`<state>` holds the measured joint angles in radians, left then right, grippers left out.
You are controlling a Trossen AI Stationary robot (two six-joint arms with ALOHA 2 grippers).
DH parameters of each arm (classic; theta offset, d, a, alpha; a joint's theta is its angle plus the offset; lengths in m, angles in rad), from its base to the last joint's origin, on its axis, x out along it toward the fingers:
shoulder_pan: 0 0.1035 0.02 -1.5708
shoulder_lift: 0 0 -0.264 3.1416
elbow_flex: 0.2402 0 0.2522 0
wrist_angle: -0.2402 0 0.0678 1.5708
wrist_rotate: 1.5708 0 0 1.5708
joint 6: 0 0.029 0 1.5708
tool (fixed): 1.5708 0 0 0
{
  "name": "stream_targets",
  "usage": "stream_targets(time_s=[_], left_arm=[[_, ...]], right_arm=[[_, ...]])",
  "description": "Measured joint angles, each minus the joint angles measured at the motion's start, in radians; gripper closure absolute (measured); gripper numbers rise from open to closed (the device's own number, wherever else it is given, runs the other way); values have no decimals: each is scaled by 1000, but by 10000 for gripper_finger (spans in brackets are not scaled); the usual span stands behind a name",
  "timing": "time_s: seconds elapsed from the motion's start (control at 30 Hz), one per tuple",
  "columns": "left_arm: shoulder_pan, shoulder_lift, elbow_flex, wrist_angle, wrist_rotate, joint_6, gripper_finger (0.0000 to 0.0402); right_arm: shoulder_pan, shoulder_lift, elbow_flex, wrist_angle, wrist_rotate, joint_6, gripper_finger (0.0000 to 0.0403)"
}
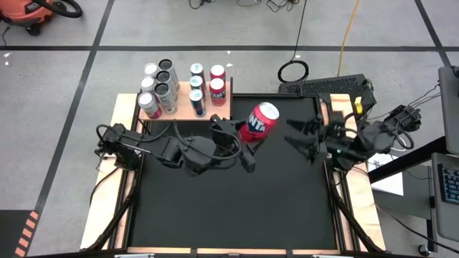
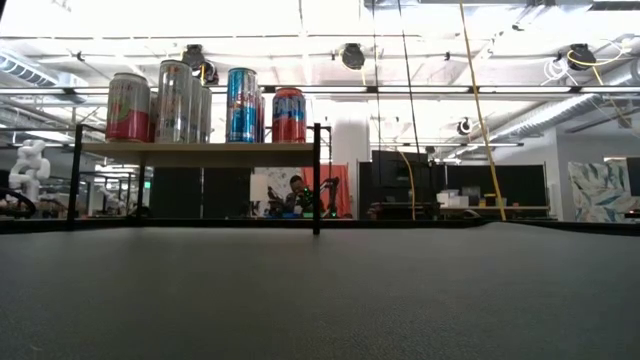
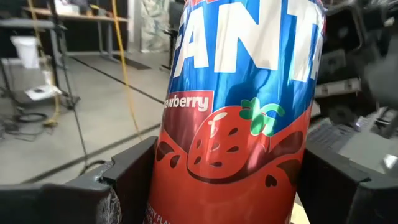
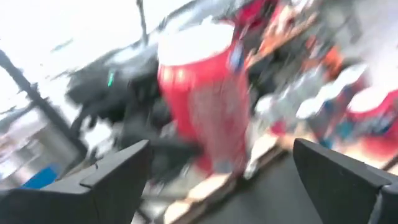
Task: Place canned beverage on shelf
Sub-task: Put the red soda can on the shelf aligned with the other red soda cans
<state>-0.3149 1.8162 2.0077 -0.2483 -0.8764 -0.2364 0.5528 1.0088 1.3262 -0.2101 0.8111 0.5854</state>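
While left tool grips can, shelf edge near.

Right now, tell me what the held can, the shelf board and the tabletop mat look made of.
The can in the left gripper: likely thin metal with a glossy printed coat, given its sheen and highlights. The shelf board: pale, matte wood with visible grain. The tabletop mat: black and matte with a fine pebbled texture, perhaps rubber or foam.

This is a big robot lab or workshop. The floor is bare grey with black lines. Cables lie at twelve o'clock from the table. Pipes and lights hang overhead. Desks stand far back, where a person sits.
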Motion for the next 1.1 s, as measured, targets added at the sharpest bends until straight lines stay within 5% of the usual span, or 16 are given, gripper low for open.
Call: stream_targets(time_s=[0.27, 0.87, 1.1], left_arm=[[-1, 2, 1, 64, -177, 18, 91], [2, 24, 1, 138, -427, 151, 91], [12, 24, 1, 137, -495, 173, 91]], right_arm=[[-57, 6, 0, 299, 100, -335, 24], [-324, 79, 0, 312, -227, -236, 14], [-448, 132, 0, 306, -437, -152, 14]])
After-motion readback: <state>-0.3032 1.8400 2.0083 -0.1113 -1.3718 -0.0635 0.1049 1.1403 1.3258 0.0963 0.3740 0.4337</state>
